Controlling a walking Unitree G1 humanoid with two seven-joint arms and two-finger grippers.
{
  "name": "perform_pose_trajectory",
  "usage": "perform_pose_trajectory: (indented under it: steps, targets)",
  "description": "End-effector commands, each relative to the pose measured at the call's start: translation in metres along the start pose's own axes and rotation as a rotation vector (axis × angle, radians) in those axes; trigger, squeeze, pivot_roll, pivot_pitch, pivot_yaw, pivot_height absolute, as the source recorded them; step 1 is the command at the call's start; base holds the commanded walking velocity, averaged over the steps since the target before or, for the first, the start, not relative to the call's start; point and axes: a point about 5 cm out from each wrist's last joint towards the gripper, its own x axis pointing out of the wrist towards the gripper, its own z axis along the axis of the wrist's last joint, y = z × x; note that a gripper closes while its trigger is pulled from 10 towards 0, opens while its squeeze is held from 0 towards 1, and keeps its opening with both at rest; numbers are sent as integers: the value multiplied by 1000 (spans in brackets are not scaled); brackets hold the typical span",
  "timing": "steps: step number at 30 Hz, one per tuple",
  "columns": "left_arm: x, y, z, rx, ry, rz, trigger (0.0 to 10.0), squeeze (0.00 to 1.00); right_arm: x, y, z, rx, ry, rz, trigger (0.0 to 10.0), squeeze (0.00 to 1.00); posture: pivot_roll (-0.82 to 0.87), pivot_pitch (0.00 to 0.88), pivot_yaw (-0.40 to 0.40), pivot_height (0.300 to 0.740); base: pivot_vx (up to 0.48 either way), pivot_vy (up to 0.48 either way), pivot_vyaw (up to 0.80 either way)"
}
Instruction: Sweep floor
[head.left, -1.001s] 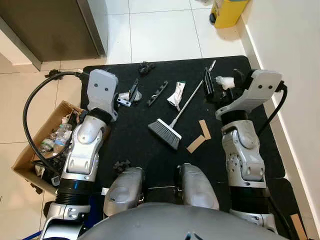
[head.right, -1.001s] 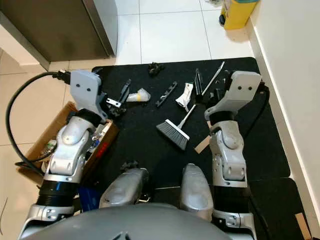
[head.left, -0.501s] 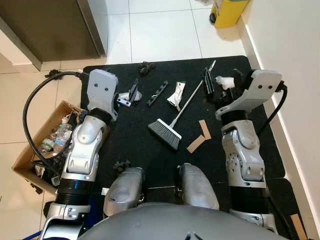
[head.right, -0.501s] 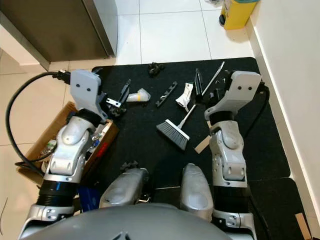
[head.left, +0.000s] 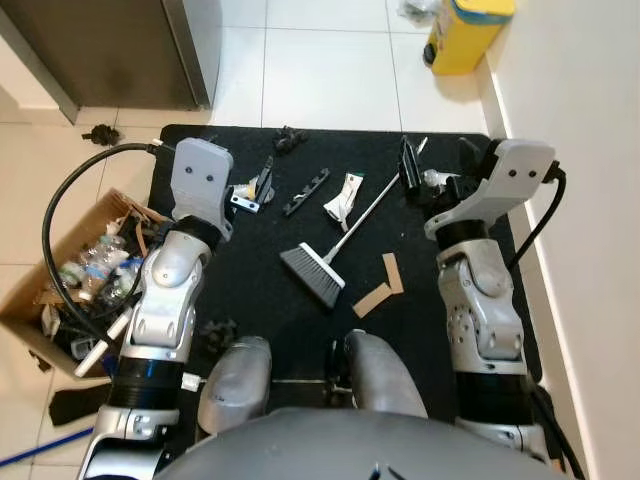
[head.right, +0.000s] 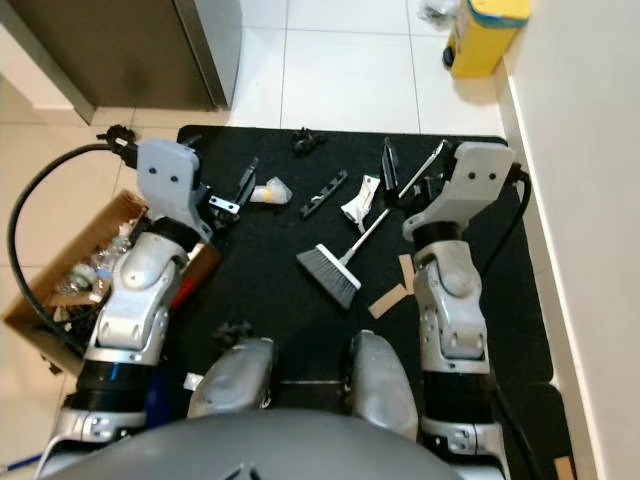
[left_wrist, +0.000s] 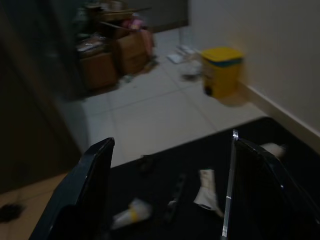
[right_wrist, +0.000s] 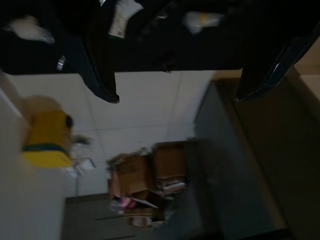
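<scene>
Broom (head.left: 318, 268) lies on mat; cardboard boxes (left_wrist: 114, 52), apparently, stand beyond.

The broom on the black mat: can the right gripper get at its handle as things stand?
Probably yes. The broom lies free on the mat, its handle end far below the open right gripper; nothing covers it.

Head views: evenly and brightly lit from overhead, sharp, with soft short shadows under the arms on the black mat (head.left: 250, 290). White floor tiles (head.left: 320, 70) showed mild glare. Slight wide-angle bending at the frame edges.

Left wrist view: dim and soft; the fingers (left_wrist: 80, 195) were near-black silhouettes, the yellow bin (left_wrist: 221, 70) beyond them slightly blurred.

Right wrist view: dark, blurred throughout; the fingers (right_wrist: 97, 75) read as silhouettes against paler tiles beyond their tips.
</scene>
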Motion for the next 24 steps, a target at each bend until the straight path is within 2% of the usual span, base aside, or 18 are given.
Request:
perform_pose_trajectory:
  steps: [1, 24]
  targets:
    - [1, 1, -1, -5, 1, 4, 10000, 0, -3, -2, -4, 1, 16, -13, 10000, 0, 53, 0, -19, 740, 0, 0, 0]
    - [1, 0, -4, -11, 15, 6, 10000, 0, -3, -3, -6, 2, 23, -12, 10000, 0, 53, 0, -21, 740, 0, 0, 0]
